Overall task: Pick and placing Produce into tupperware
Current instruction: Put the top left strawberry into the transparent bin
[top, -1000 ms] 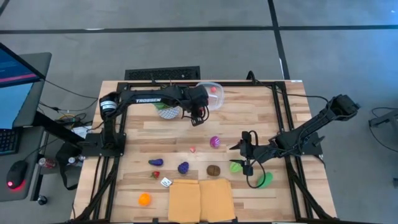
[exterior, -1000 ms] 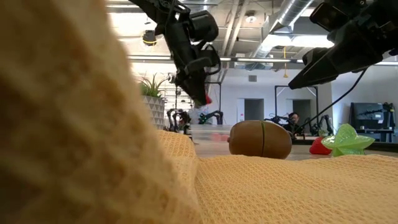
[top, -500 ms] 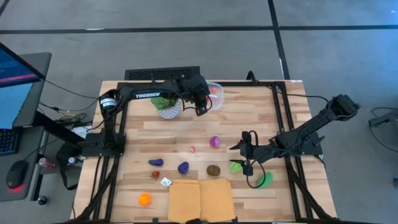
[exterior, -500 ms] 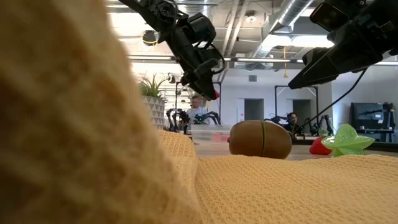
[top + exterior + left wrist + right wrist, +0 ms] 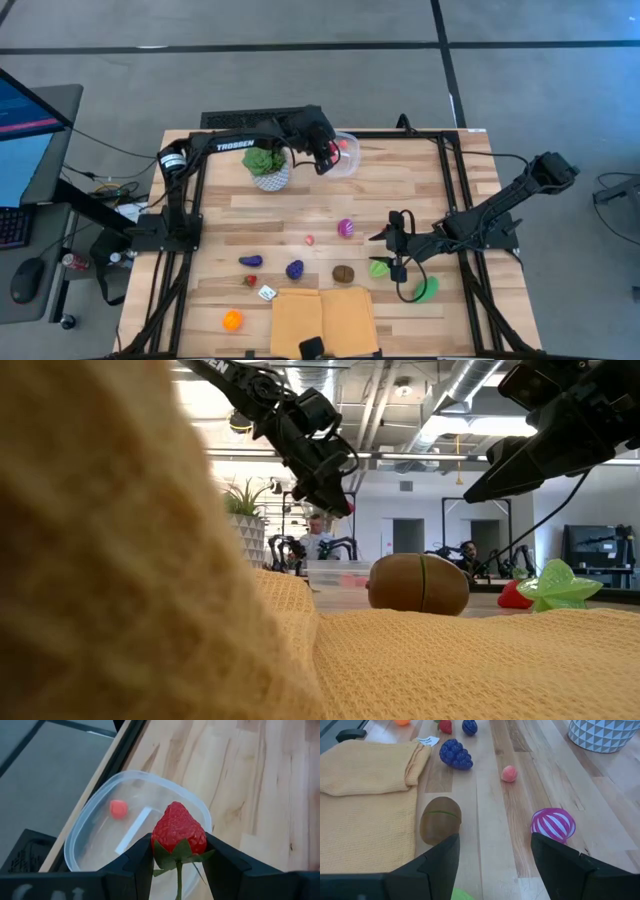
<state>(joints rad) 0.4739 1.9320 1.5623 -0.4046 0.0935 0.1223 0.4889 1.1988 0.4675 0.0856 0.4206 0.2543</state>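
Here, wooden table, left end effector gripping strawberry, grey floor.

Strawberry: red with green leaves; tupperware: clear, holding a small pink piece. Kiwi: brown; grapes: dark purple; ball: magenta with white stripes. Cloth: yellow; plant pot: white with grey triangle pattern; tabletop: pale wood grain.

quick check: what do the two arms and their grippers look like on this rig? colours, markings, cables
Both arms are black, slim and jointed. The left arm carries white TROSSEN lettering and a round silver-white joint cap at its elbow. The right arm shows no lettering; a thin black cable loops near its wrist. The left gripper and right gripper have flat, angular matte-black fingers.
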